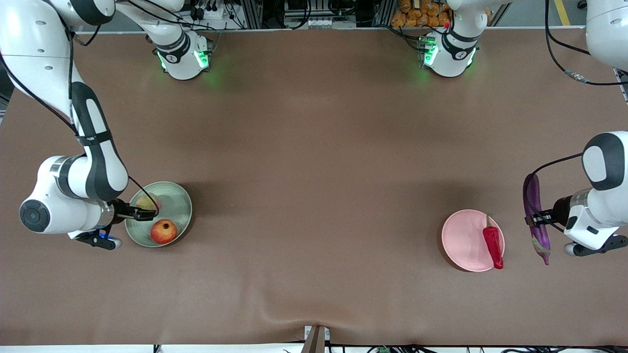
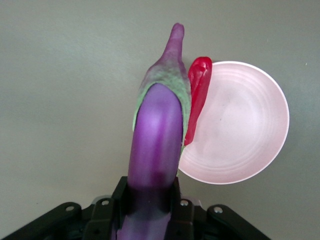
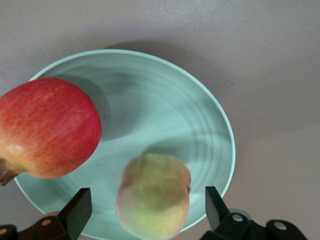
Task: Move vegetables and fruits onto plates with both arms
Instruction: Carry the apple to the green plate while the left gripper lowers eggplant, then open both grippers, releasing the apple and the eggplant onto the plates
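The pale green plate [image 1: 179, 201] [image 3: 165, 100] holds the round red fruit [image 1: 164, 231] [image 3: 47, 127] and the yellow-pink peach [image 1: 146, 200] [image 3: 154, 195]. My right gripper [image 1: 151, 214] [image 3: 147, 210] is open around the peach, with a gap showing on each side of it. The red chili pepper [image 1: 493, 241] [image 2: 199, 95] lies on the pink plate [image 1: 463, 235] [image 2: 240, 125], at its edge toward the left arm's end. My left gripper [image 1: 539, 219] [image 2: 150, 200] is shut on the long purple eggplant [image 1: 536, 206] [image 2: 155, 135], over the table just beside the pink plate.
A brown cloth [image 1: 314, 171] covers the whole table, with a wide bare stretch between the two plates. Both arm bases [image 1: 184, 56] [image 1: 449, 54] glow green along the table's farthest edge.
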`<state>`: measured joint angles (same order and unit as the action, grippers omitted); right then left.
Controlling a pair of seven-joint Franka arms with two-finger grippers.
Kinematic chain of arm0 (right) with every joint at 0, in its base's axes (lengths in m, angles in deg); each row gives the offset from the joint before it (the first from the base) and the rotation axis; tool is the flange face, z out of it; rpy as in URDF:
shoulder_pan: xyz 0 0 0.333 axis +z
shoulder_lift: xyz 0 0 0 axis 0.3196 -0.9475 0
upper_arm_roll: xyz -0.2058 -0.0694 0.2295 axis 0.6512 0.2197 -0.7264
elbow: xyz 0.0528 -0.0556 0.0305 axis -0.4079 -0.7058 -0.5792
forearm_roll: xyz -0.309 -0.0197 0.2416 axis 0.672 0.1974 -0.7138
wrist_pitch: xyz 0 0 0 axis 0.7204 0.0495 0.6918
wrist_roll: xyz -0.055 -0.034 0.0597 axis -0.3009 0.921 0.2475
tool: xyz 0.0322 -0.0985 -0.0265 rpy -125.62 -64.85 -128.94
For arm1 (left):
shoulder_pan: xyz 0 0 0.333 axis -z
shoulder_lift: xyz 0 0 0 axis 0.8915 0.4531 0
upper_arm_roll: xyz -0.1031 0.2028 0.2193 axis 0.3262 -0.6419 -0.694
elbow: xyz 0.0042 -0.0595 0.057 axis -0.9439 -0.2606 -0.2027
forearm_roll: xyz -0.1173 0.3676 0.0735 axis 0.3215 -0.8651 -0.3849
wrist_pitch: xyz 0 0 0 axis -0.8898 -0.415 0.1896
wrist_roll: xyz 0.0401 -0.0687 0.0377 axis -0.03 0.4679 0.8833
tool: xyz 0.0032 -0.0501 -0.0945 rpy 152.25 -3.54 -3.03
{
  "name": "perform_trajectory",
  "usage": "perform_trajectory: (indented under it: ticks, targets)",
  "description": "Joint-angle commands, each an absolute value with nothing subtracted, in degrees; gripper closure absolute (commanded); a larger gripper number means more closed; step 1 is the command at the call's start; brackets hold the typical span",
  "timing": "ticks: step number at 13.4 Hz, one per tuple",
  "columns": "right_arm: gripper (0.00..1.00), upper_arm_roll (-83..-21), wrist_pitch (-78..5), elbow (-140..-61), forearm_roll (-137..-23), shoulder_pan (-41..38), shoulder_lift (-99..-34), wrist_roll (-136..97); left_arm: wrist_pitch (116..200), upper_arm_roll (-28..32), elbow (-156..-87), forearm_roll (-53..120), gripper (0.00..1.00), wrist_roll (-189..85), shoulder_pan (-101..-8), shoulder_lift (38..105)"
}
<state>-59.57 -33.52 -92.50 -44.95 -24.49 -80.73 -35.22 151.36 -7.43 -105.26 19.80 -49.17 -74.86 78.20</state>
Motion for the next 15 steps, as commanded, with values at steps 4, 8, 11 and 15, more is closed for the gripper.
perform_trajectory:
  ticks: [4, 8, 11, 15]
  targets:
    - [0.0, -61.2, -28.69, -85.93, -44.48, -24.97, -79.8, -34.96, 154.74, -6.95, -103.72, 22.08, 1.0, -44.7, -71.94, 82.35]
    - [0.0, -61.47, -24.83, -81.79, -44.48, -24.62, -79.63, -34.96, 162.12, -6.95, -103.81, 21.99, 1.0, -41.01, -70.18, 86.65]
    - [0.0, -62.08, -16.84, -74.42, -44.3, -24.36, -79.54, -35.14, 166.87, -7.13, -103.98, 21.47, 1.0, -36.52, -67.2, 89.2]
    - [0.0, -62.35, -16.2, -73.61, -44.21, -24.18, -74.9, -35.22, 168.64, -7.21, -104.68, 21.2, 1.0, -36.34, -67.01, 90.43]
